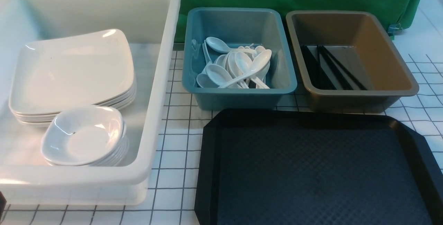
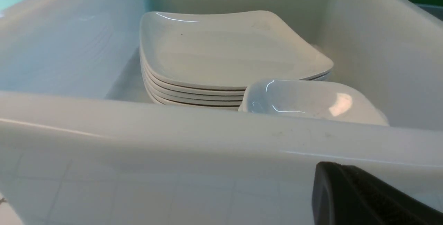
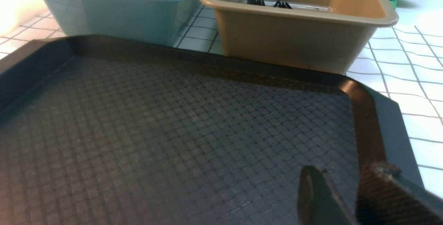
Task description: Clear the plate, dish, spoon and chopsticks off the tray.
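Note:
The black tray (image 1: 311,169) lies bare at the front right, with nothing on its textured surface (image 3: 173,131). A white plate (image 1: 74,69) tops a stack inside the white bin, and a small dish (image 1: 84,135) tops a second stack in front of it. White spoons (image 1: 238,65) are heaped in the blue bin. Black chopsticks (image 1: 332,67) lie in the brown bin. My left gripper (image 2: 330,165) is shut and empty, low outside the white bin's near wall. My right gripper (image 3: 342,169) stands open over the tray's right corner, holding nothing.
The large white bin (image 1: 162,79) fills the left side. The blue bin (image 1: 238,97) and the brown bin (image 1: 391,45) stand side by side just behind the tray. A white gridded cloth covers the table, with a green backdrop behind.

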Controlling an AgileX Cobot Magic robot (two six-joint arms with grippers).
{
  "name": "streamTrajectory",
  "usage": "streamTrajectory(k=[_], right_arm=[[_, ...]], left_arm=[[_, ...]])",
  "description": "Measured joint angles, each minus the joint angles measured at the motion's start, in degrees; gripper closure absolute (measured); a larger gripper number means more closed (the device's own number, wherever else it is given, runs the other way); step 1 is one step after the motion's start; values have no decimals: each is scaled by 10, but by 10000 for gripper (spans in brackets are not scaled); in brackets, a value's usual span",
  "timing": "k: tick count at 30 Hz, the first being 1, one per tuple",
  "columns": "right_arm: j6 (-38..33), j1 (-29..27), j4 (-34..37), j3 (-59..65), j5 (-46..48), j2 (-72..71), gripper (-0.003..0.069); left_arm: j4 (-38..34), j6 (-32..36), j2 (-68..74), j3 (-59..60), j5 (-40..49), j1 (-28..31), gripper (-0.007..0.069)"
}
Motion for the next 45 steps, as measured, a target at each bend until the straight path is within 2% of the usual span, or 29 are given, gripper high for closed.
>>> streamTrajectory(k=[15, 45], right_arm=[[0, 0, 0, 0, 0, 0, 419], [0, 0, 0, 0, -1, 0, 419]], left_arm=[[-5, 25, 0, 0, 0, -23, 606], [-7, 28, 0, 0, 0, -23, 605]])
